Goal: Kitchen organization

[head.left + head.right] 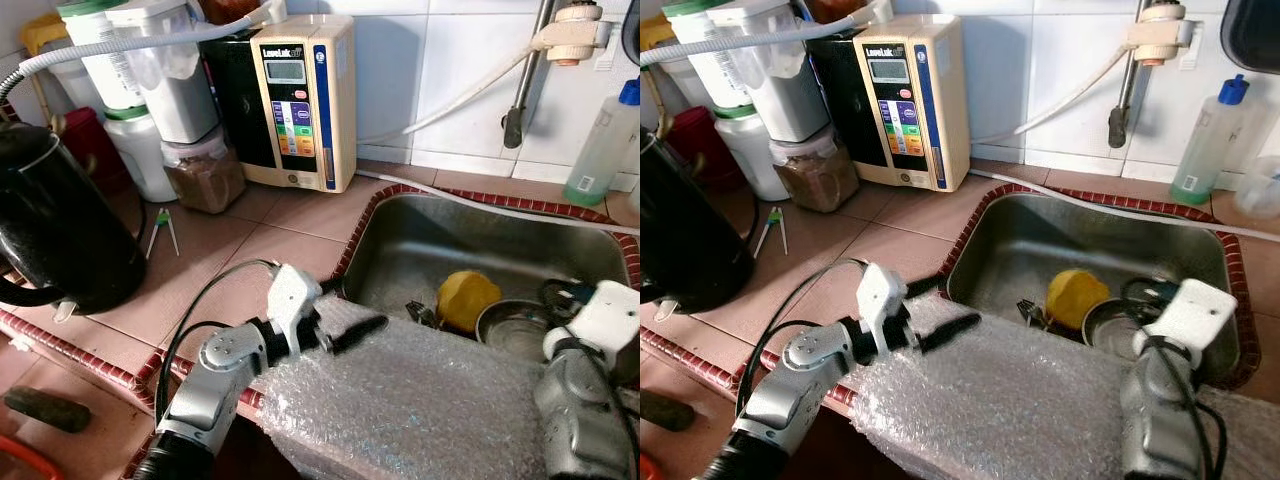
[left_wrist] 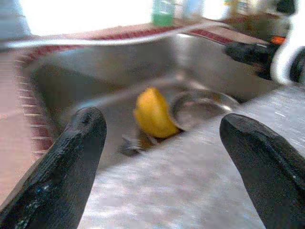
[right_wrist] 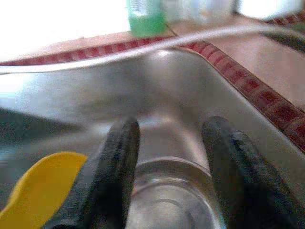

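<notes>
Looking down at a tiled kitchen counter [image 1: 270,250] with a steel sink [image 1: 450,240] set into it. A big sheet of bubble wrap [image 1: 420,410] is draped over the near edge of the sink and counter. The left gripper [image 1: 352,318] is right at the sink's near-left corner, its two black fingers [image 2: 71,162] spread wide, one lying on top of the wrap and the other along the rim, nothing pinched between them. The right gripper [image 3: 169,162] is down inside the sink on the right side, fingers parted a moderate amount and hovering over a round metal bowl [image 1: 515,325], not closed on it.

In the sink there's a yellow bowl [image 1: 467,298] tipped on its side, leaning just beside the metal bowl, with what looks like a fork [image 2: 131,143] next to it.

On the counter behind: a cream water machine [image 1: 300,100] against the wall, stacked plastic jars [image 1: 170,90] to its left, a black kettle [image 1: 55,230] at the far left. A green soap bottle [image 1: 605,140] stands by the wall past the sink's right end.
</notes>
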Controlling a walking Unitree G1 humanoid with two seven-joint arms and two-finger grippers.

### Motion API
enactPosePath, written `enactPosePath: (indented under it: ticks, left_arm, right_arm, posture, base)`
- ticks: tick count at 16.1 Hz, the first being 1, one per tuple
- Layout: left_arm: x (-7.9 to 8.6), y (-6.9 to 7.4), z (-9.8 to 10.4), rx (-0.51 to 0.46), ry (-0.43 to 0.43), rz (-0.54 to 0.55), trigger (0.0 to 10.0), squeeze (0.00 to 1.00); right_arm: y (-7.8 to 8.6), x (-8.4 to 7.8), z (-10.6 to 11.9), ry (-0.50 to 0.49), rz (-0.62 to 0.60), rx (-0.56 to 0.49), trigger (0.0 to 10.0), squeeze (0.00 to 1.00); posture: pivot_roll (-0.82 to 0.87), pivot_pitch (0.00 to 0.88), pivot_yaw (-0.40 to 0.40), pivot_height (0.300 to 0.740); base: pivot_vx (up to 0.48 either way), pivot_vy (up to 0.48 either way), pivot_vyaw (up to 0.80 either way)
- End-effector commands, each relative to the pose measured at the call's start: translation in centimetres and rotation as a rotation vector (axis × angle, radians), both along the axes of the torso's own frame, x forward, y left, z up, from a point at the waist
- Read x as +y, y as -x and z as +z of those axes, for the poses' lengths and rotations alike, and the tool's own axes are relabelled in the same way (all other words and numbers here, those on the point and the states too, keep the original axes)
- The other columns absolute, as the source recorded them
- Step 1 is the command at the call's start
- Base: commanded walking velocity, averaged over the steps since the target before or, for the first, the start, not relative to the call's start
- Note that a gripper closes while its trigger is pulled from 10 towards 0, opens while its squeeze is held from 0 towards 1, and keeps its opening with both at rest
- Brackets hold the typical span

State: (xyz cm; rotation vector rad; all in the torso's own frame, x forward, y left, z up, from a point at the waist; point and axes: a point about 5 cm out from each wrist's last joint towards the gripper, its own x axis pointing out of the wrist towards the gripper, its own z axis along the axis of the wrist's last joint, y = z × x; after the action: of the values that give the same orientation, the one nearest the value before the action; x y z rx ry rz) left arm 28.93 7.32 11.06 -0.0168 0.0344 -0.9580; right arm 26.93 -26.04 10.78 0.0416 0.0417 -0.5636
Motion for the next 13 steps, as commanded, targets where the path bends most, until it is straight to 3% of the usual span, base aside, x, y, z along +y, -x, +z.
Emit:
enactPosePath:
  ticks: [1,6,8,10,13]
  left_arm:
    - [0.9,-1.0,0.4,-0.056,-0.040,0.097,10.0,1.00]
    - [2.2,-3.0,1.8,-0.169,-0.022,0.326,10.0,1.00]
    - [3.8,-3.8,1.6,-0.200,-0.048,0.487,10.0,1.00]
    - [5.3,-3.2,1.5,-0.227,-0.041,0.566,10.0,1.00]
    - [7.0,-2.0,-0.7,-0.166,-0.108,0.638,10.0,1.00]
  right_arm:
    - [-0.1,0.8,1.0,0.047,0.048,-0.040,10.0,1.00]
    - [2.2,2.6,1.5,0.238,0.194,-0.042,10.0,1.00]
    - [3.1,3.7,2.5,0.328,0.261,-0.076,10.0,1.00]
    - [3.6,4.9,3.4,0.385,0.322,-0.111,10.0,1.00]
    - [4.1,6.2,4.0,0.359,0.379,-0.148,10.0,1.00]
  posture:
    - [-0.06,0.000,0.133,0.740]
    - [-0.08,0.000,0.108,0.740]
    - [-0.08,0.000,0.093,0.740]
    - [-0.07,0.000,0.069,0.740]
    - [-0.04,0.000,0.038,0.740]
  base:
    - [0.000,0.000,0.00]
    - [0.000,0.000,0.00]
    - [0.000,0.000,0.00]
    - [0.000,0.000,0.00]
    - [0.000,0.000,0.00]
